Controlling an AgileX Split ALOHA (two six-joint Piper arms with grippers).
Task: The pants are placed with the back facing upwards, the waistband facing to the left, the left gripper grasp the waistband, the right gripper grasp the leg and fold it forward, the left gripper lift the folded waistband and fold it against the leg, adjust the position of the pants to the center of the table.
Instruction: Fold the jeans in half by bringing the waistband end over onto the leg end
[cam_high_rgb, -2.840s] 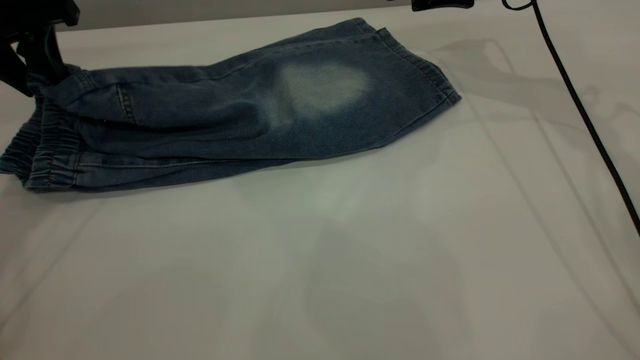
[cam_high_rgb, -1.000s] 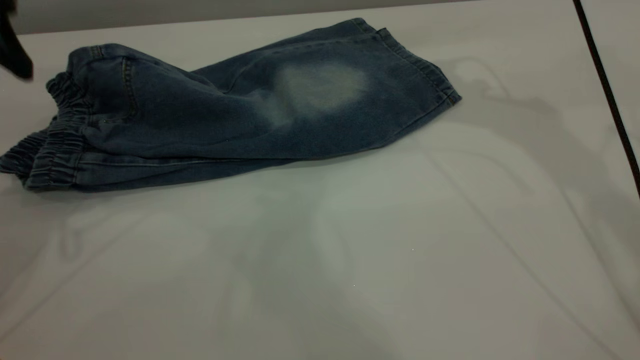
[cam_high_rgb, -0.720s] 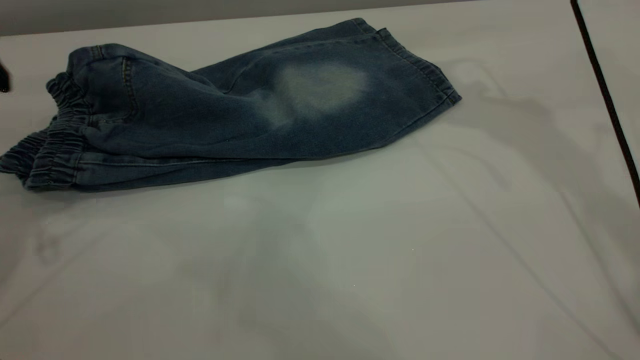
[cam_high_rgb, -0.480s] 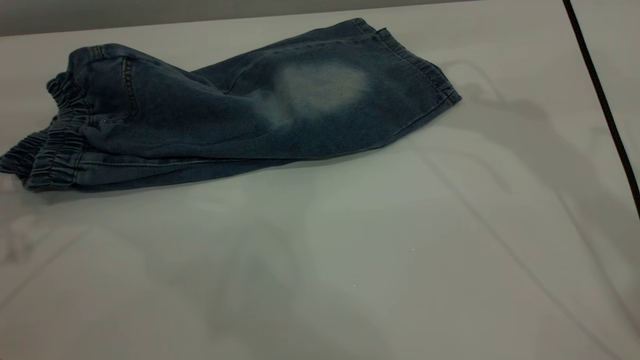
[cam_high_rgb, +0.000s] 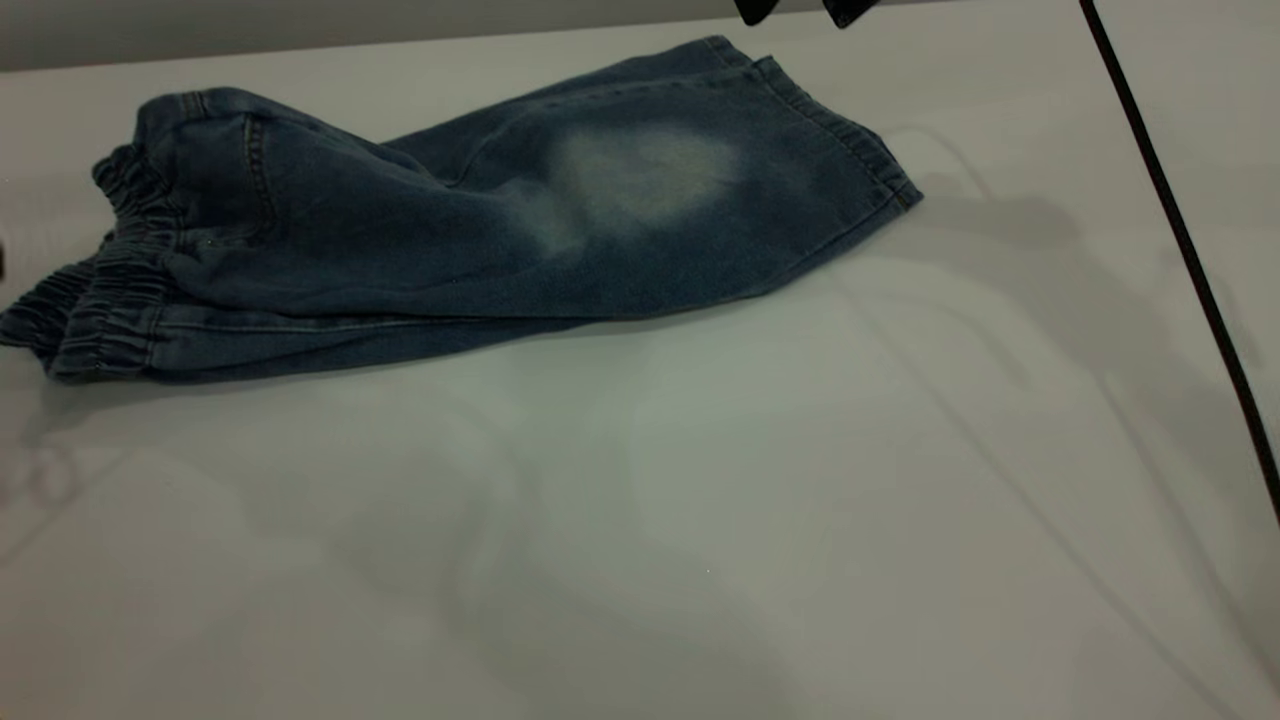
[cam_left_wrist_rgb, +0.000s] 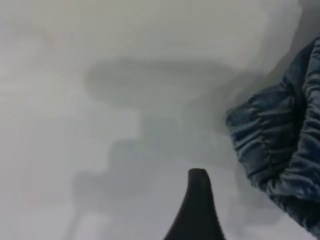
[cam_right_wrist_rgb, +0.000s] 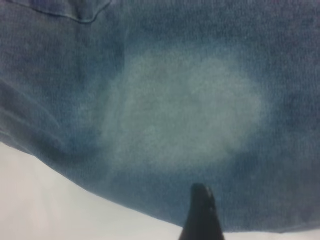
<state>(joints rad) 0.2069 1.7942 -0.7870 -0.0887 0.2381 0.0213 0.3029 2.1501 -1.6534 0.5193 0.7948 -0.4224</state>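
Currently the pants (cam_high_rgb: 430, 230) lie folded lengthwise on the far left part of the worktop (cam_high_rgb: 700, 500), the elastic waistband (cam_high_rgb: 95, 310) at the left edge and the leg (cam_high_rgb: 640, 180) with its whitish faded patch stretching to the right, its hem cuff (cam_high_rgb: 850, 135) toward the far right. Only two black tips of the right gripper (cam_high_rgb: 800, 10) show at the far edge, above the hem and apart from the denim; whether its jaws are spread cannot be told. One fingertip of the left gripper (cam_left_wrist_rgb: 196, 212) hangs over bare worktop just beside the waistband (cam_left_wrist_rgb: 272, 135), not touching it; its jaw state cannot be told either. A black cable (cam_high_rgb: 1180, 250) crosses the right side.
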